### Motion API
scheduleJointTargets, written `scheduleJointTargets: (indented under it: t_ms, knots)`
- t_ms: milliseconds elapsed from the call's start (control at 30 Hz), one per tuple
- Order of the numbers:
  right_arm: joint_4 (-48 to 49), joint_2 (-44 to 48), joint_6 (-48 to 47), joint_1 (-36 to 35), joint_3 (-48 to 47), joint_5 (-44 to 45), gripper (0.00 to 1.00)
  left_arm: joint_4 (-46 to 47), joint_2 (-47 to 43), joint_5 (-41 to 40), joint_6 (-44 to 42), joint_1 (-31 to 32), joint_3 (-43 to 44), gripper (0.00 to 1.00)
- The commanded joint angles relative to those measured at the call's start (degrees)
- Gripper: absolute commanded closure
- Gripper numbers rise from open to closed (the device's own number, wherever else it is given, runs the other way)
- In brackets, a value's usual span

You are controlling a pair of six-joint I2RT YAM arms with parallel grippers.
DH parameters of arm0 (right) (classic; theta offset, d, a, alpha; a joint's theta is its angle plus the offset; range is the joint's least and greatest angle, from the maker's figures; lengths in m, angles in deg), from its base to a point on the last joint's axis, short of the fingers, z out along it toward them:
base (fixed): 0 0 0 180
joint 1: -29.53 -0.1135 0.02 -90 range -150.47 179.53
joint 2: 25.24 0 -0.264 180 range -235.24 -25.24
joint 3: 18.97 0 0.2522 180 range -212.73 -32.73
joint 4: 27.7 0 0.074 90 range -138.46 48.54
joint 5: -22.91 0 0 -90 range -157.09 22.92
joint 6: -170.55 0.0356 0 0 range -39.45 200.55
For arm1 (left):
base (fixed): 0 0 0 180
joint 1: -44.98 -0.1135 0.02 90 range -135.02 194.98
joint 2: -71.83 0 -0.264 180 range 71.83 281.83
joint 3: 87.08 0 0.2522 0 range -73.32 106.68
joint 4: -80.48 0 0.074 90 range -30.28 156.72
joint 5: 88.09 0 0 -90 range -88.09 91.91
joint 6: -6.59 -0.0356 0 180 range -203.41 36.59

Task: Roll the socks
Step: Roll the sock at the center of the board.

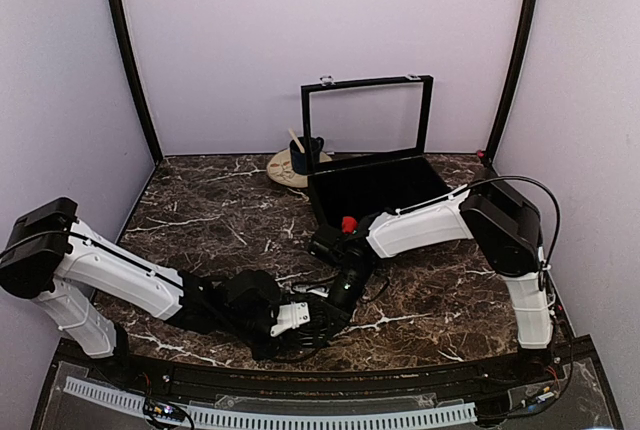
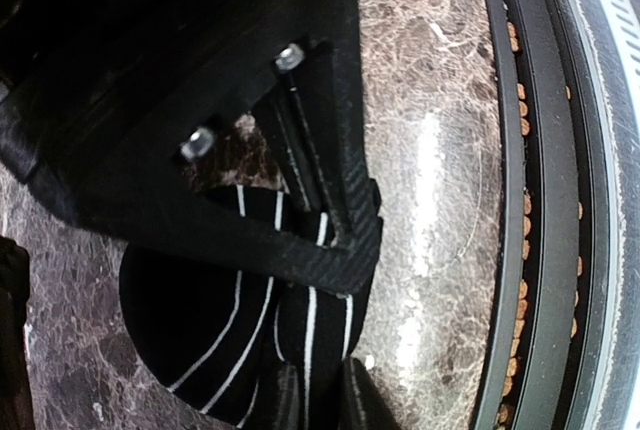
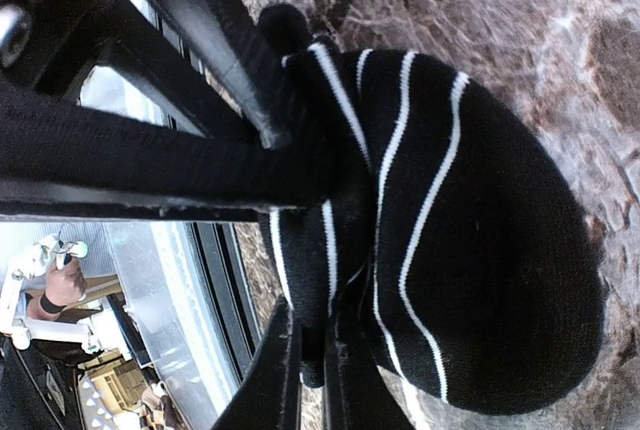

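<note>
Working from both sides: your right gripper (image 3: pixel 312 375) is clenched on a fold of the striped sock (image 3: pixel 480 250), black with thin white lines, and your left gripper (image 2: pixel 320 390) is still closing its fingers over the same sock's fabric. The sock lies bunched in a rounded lump on the marbled bench (image 1: pixel 220 220), by the near edge, about mid-width. Both grippers crowd over it, so the top view hides it. Each gripper's black frame blocks part of the other's wrist view. Black box (image 1: pixel 385 190) sits at the back, just right of the middle, lid (image 1: pixel 365 115) up, well apart from the sock. Small red thing (image 1: pixel 347 222) at the box's near left corner, too small to tell what. Dark blue mug (image 1: pixel 306 153) stands on a pale round plate (image 1: pixel 285 172) at the far edge, left of the box.
</note>
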Motion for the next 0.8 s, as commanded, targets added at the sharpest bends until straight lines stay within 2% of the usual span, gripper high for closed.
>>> scheduleJointTargets:
  t_ms: [0,300,433,600,767]
  knots:
    - [-1.1,-1.4,0.1,0.5,-0.2,0.5,1.0,-3.4,1.4,0.7,-0.9,0.4,0.8,0.85]
    - [-1.2,-0.9,0.1,0.5,0.7,0.5,1.0,-4.3,3.8,-1.1,-1.1,0.3,1.8,0.95]
    - [-0.9,-0.4,0.3,0.6,1.3,1.6,0.95,-5.3,4.8,0.3,-1.0,0.2,2.4,0.99]
    - [2.1,1.6,2.0,1.4,4.0,2.7,0.82,-8.1,5.9,3.7,-0.8,-0.9,3.7,1.0]
    - [6.0,4.5,4.1,2.8,7.8,1.5,0.8,-8.7,5.1,8.8,0.6,-4.0,3.5,1.0]
